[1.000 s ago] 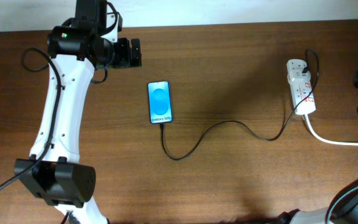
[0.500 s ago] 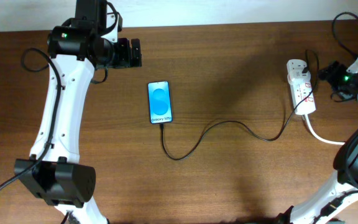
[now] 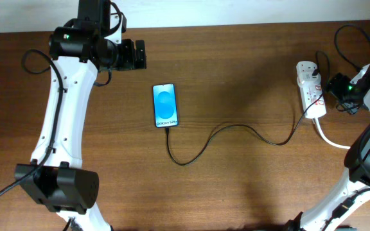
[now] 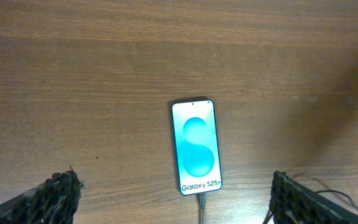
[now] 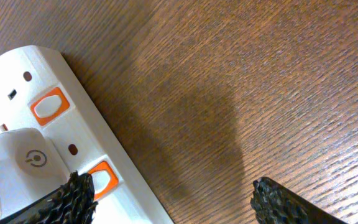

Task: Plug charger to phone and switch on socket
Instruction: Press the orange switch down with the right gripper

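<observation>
The phone (image 3: 165, 105) lies face up mid-table, its blue screen reading "Galaxy S25"; it also shows in the left wrist view (image 4: 196, 147). The thin black charger cable (image 3: 230, 128) is plugged into the phone's near end (image 4: 201, 200) and snakes right to the white socket strip (image 3: 309, 88). My left gripper (image 3: 140, 54) is open, up and left of the phone. My right gripper (image 3: 336, 86) is open, just right of the strip. In the right wrist view one fingertip hangs over the strip (image 5: 67, 130) next to an orange switch (image 5: 103, 176); the gripper (image 5: 173, 199) holds nothing.
A white plug adapter (image 5: 23, 165) sits in the strip. The strip's thick white cord (image 3: 345, 144) runs off to the right edge. The right arm's own black cables (image 3: 352, 38) loop at the far right. The table is brown wood.
My right arm has come into view from the right and moved left, closing on the socket strip. The left arm, phone and cable have not moved.
</observation>
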You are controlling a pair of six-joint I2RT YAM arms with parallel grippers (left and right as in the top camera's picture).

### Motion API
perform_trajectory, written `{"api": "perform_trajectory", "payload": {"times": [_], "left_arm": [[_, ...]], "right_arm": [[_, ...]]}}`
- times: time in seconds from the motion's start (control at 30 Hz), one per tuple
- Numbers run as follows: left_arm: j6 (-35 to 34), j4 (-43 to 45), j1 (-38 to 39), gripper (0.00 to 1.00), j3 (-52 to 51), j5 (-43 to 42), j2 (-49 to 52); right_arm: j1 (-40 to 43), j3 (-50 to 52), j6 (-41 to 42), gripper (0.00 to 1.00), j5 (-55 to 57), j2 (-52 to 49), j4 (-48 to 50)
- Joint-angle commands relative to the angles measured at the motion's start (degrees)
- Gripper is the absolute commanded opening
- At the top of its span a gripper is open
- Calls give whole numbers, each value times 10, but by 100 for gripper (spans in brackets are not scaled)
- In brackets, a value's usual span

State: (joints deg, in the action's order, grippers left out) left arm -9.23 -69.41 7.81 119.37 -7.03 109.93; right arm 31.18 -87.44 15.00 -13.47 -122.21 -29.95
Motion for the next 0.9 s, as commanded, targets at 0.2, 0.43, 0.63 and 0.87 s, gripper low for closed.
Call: {"api": "perform_trajectory", "payload": {"times": [0.2,0.43,0.63,0.87], "left_arm": [[1,1,-3,100,2,3,-5],[1,1,-3,100,2,3,-5],[1,1,-3,100,2,3,-5],[1,1,-3,100,2,3,-5]], "right_arm": [[-23,-10,-13,83,21,-30,6],[-23,-10,-13,83,21,-30,8],[-32,-10,-13,83,17,-30,-10],[-54,-10,-28,83,17,-31,-34]]}}
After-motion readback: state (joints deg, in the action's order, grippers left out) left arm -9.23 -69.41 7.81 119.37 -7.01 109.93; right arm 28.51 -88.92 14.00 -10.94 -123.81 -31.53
